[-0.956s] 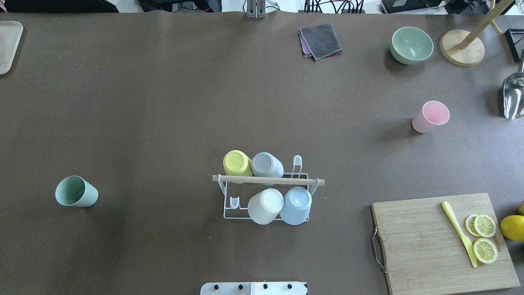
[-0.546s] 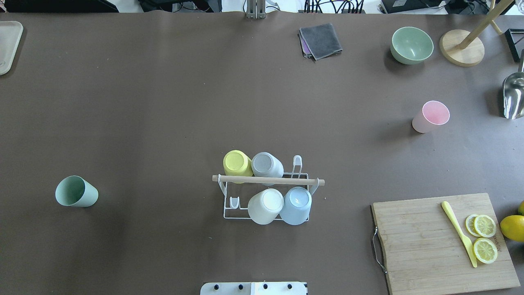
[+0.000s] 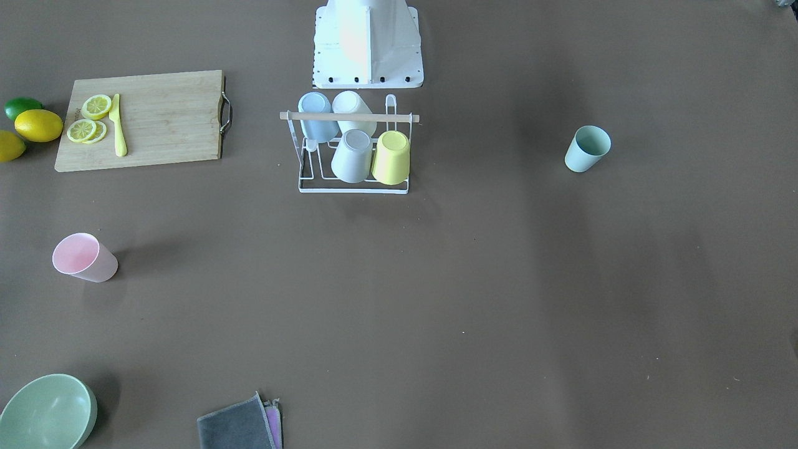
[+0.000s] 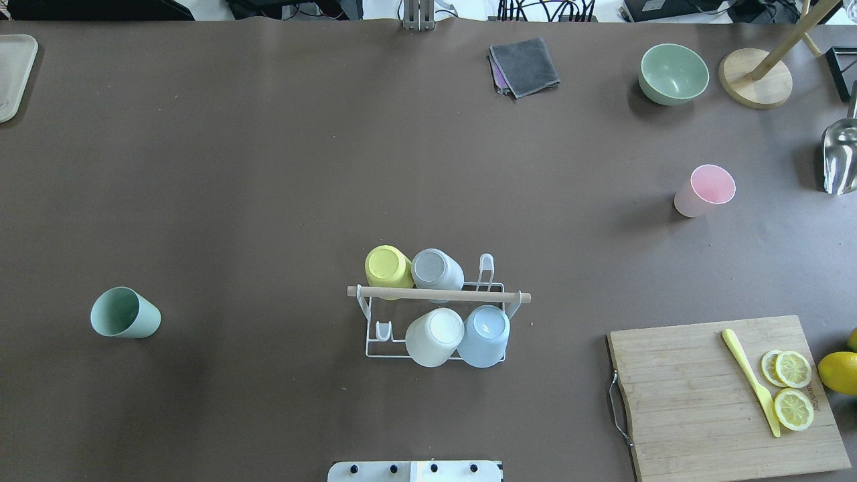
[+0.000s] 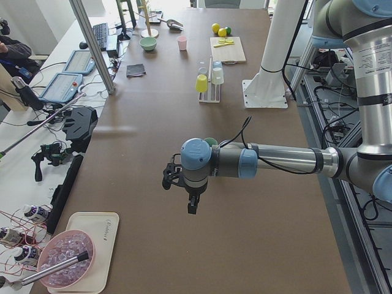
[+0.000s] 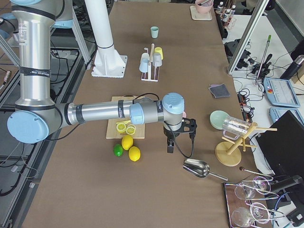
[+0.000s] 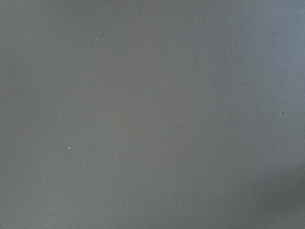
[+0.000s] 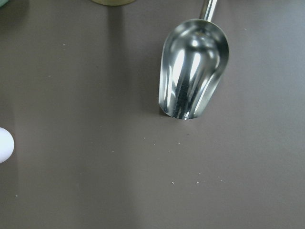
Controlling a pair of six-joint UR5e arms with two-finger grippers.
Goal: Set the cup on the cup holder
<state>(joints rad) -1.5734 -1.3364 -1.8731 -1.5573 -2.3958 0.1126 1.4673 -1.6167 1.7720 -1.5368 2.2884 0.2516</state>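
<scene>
Standing mouth-up on the table (image 4: 268, 167), two loose cups flank the cup holder (image 4: 438, 294). The green cup (image 4: 125, 312) is well off to the robot's left. The pink cup (image 4: 704, 191) is well off to its right and farther across.

The holder already carries a yellow cup (image 4: 387, 266), grey cup (image 4: 436, 269), white cup (image 4: 435, 337) and blue cup (image 4: 485, 335), all upside down. That leaves a far bare prong (image 4: 487, 263) and a near bare prong (image 4: 383, 330).

Neither arm shows in the overhead or front views. Seen from the left end, the left gripper (image 5: 191, 205) hangs fingers-down over bare table. The green cup peeks out just behind its wrist, so it lies from the fingers toward the table's middle. Seen from the right end, the right gripper (image 6: 170, 145) hangs likewise, near the pink cup and a metal scoop (image 8: 193, 67).

Whether either pair of fingers is open or closed, I cannot tell.

Each loose cup's long axis is vertical, so a sideways grasp and a turn-over seem needed. The left arm is nearer the green cup and the right arm nearer the pink.
</scene>
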